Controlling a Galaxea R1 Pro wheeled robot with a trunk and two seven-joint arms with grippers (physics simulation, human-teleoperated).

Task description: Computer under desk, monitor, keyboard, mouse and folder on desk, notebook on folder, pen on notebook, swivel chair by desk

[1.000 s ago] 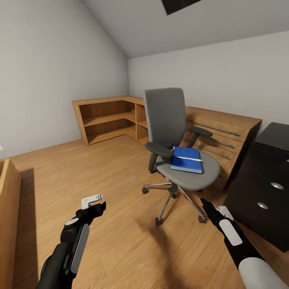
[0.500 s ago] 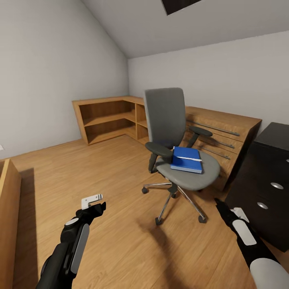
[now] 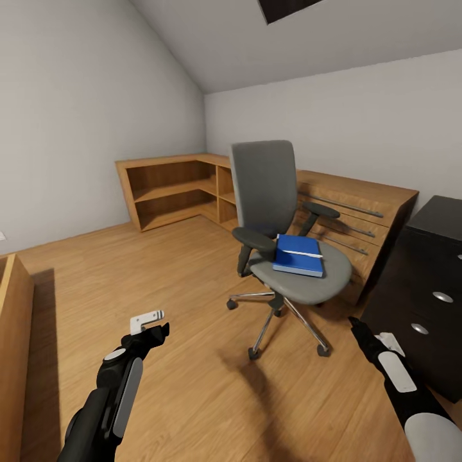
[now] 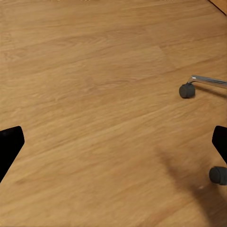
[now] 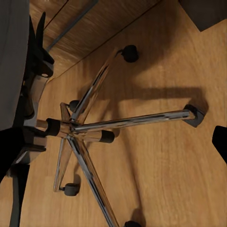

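- Head view: swivel chair [image 3: 282, 237] stands in mid-room on the wooden floor [image 3: 192, 269], its grey back upright and its chrome star base on casters. On its seat lies a blue folder [image 3: 298, 255] with a thin pale pen [image 3: 303, 253] across its top; whether a notebook lies in that blue stack I cannot tell. No writing or brand can be read on any of it.
- Behind the chair runs a light wooden dresser [image 3: 359, 212] with long bar handles, joined at the corner to open wooden shelves [image 3: 173, 189]. At the right edge stands the glossy black cabinet [image 3: 430, 289] with round drawer knobs, just beside the chair's base. A wooden edge [image 3: 13, 333] shows at the far left.
- The left hand [image 3: 151, 324] hangs low over bare floor, well apart from the chair. The right hand [image 3: 359, 333] hangs between the chair base and the black cabinet; its fingers are too dark to read here.
- Left wrist view: floorboards, two chair casters [image 4: 187, 90] and a chrome leg; the left hand's dark fingertips [image 4: 9, 146] sit at opposite edges, spread wide with nothing between.
- Right wrist view: the chair's chrome star base [image 5: 85, 132] seen from close, the floor beneath. The right hand's dark fingertips [image 5: 220, 141] stand far apart, holding nothing.
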